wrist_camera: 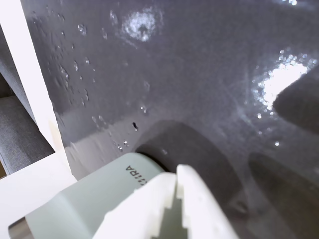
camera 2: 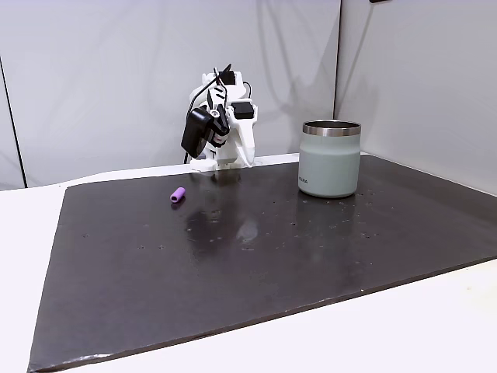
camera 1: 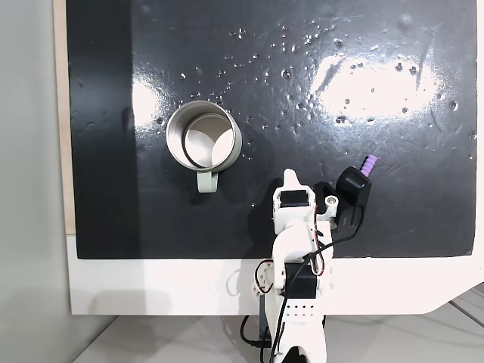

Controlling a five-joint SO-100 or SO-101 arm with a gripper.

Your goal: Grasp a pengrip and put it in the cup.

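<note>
The pengrip (camera 1: 369,164) is a small purple ribbed cylinder lying on the black mat, just right of the arm's black wrist camera; it also lies left of the arm (camera 2: 221,124) as the pengrip (camera 2: 178,195). The cup (camera 1: 204,136) stands upright with a shiny metal inside and its stubby handle toward the arm; from the side it is the pale grey-green cup (camera 2: 330,159). My gripper (camera 1: 290,178) is folded back near the mat's edge, between cup and pengrip, touching neither. In the wrist view the gripper (wrist_camera: 177,174) has its white fingers closed together on nothing, with the cup wall (wrist_camera: 94,199) just behind them.
The glossy black mat (camera 1: 302,91) has small specks and bright glare patches. It rests on a white table (camera 2: 23,233) with grey walls behind. Cables trail from the arm's base (camera 1: 291,318).
</note>
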